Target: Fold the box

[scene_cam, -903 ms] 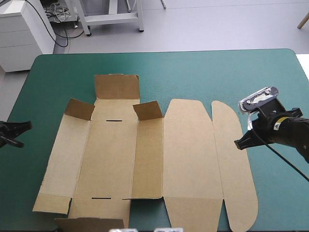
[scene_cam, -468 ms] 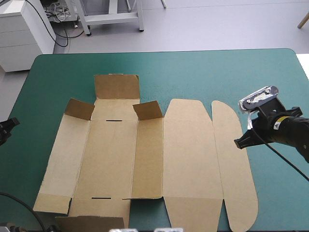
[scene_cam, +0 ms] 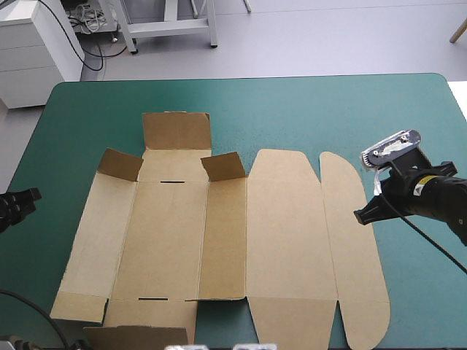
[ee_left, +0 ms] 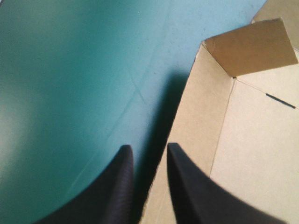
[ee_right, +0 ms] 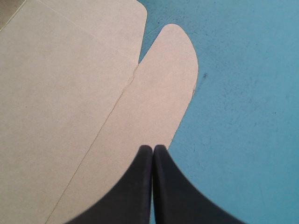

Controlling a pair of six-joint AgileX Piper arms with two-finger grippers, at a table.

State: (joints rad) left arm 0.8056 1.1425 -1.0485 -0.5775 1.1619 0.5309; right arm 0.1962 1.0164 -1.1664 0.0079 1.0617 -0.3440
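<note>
The left gripper (ee_left: 148, 148) has its two black fingers spread, a clear gap between the tips, with nothing held; one fingertip sits over the teal-green cover (scene_cam: 292, 109) and the other over the left side panel (ee_left: 196, 121) of the box (scene_cam: 175, 240), whose edge runs ahead of the gripper. In the high view this gripper shows at the table's left edge, apart from the board. Just before, it had pulled almost out of that view; now it reaches a little farther in toward the box again and sits slightly nearer the table's near edge, though not as far in as in the earliest frame. The right gripper (ee_right: 153, 147) has its fingers pressed together into one point, resting over the outer edge of the rounded flap (scene_cam: 354, 255) at the box's right end; it has not moved across the frames. The box lies where it lay earlier, spread open across the middle of the table as a cut brown sheet, mostly flat. Two small corner flaps (scene_cam: 121, 165) (scene_cam: 223, 167) stand tilted up toward the far side, with the far flap (scene_cam: 176, 131) between and beyond them; whether that flap is raised cannot be told.
</note>
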